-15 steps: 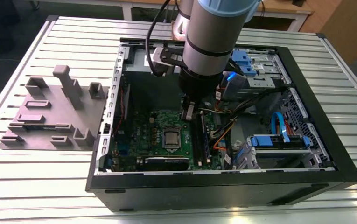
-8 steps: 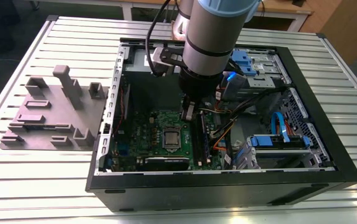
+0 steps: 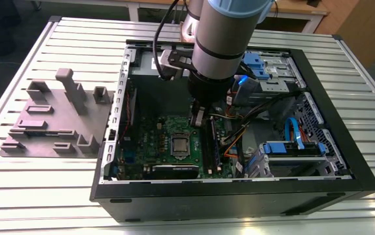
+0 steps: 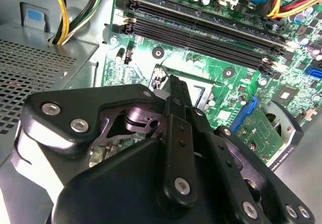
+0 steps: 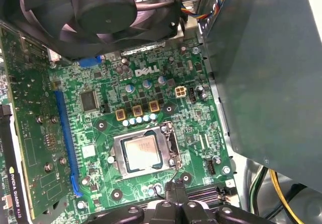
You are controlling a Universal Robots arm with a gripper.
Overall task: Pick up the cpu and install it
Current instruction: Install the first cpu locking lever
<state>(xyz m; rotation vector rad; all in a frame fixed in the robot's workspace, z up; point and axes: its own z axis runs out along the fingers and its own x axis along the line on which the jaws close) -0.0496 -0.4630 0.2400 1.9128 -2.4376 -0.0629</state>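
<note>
The cpu (image 5: 142, 152) lies flat in the metal socket frame (image 5: 116, 159) of the green board (image 5: 196, 128), silvery top up; in the exterior view the cpu (image 3: 179, 145) shows as a small grey square mid-board. My gripper (image 3: 198, 119) hangs inside the open computer case, just above the board, beside the socket on its memory-slot side. The dark fingers (image 4: 177, 113) meet in one narrow tip with nothing seen between them. In the first wrist view the gripper (image 5: 174, 188) ends a short way from the socket's edge, apart from the cpu.
A black computer case (image 3: 239, 198) lies open on a slatted metal table (image 3: 37, 196). A grey block (image 3: 56, 117) stands at the exterior view's left. Close around the socket are a black fan (image 5: 100, 12), a graphics card (image 5: 25, 133), memory slots (image 4: 201, 35), a power supply (image 5: 271, 73) and cables (image 3: 239, 139).
</note>
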